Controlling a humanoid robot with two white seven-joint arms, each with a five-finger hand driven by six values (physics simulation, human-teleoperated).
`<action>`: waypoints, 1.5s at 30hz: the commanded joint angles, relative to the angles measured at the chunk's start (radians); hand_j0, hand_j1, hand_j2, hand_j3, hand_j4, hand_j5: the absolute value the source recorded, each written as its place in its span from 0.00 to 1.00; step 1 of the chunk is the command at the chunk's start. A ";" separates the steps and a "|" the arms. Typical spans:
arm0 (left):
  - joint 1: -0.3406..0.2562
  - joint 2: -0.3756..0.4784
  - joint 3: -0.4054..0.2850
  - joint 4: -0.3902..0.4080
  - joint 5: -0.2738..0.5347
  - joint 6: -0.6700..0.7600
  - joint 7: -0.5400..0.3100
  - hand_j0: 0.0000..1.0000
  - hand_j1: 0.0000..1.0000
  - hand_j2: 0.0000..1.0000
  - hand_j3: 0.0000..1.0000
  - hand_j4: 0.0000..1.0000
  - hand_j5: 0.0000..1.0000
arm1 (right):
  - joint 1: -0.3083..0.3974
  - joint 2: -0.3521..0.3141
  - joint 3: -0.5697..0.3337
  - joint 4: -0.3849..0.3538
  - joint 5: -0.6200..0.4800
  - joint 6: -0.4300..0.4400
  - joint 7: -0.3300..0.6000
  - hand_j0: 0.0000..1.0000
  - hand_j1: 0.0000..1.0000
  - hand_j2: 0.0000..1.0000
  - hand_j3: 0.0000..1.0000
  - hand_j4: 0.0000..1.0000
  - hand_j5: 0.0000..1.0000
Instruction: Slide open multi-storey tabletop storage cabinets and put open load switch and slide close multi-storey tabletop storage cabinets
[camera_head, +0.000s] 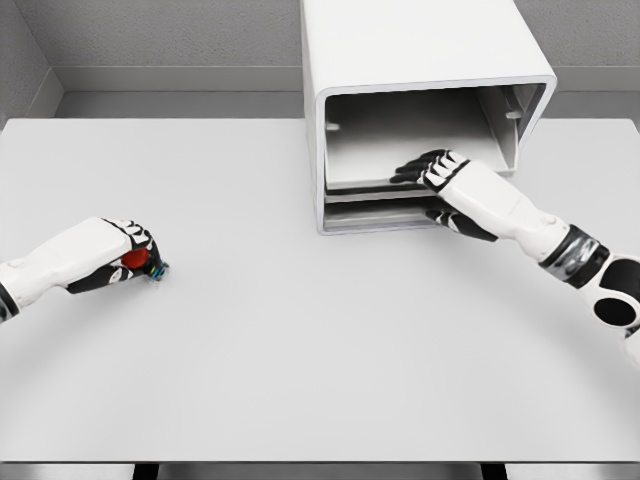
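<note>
At nine o'clock on the white table, nearest the robot, the left hand lies low on the surface with its fingers curled around the load switch, a small red part with a bit of blue-green showing at its outer tip. The switch sits just above or on the tabletop; contact there is too fine to tell.

Farther back, at about one o'clock, the right hand reaches into the front of the storage cabinet, fingers together above the upper tray's front edge and thumb below it, gripping the edge. The cabinet stands at twelve to one o'clock against the far edge, its front facing the robot.

By my reading the opening step is under way or just finished: the upper level looks exposed and the tray seems drawn forward a little. The switch is picked up but well apart from the cabinet, so placing it and sliding the level shut are both left.

The lower level is a thin slot, partly hidden by the right wrist. The switch's shape is mostly covered by the left fingers.
</note>
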 joint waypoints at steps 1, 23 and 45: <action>-0.002 0.001 0.001 -0.004 0.008 0.003 0.001 0.39 0.39 0.39 0.39 0.39 0.39 | 0.003 -0.025 -0.003 -0.026 -0.010 -0.001 -0.002 0.73 0.73 0.73 0.73 0.73 0.73; -0.029 -0.002 0.035 -0.078 0.014 0.003 0.001 0.39 0.39 0.39 0.39 0.39 0.39 | 0.126 -0.133 -0.069 -0.138 -0.055 -0.001 -0.004 0.73 0.73 0.73 0.73 0.73 0.73; -0.100 -0.012 0.032 -0.144 0.023 0.003 0.001 0.39 0.39 0.39 0.39 0.39 0.39 | 0.330 -0.202 -0.477 -0.302 -0.170 -0.001 -0.002 0.73 0.73 0.73 0.73 0.73 0.73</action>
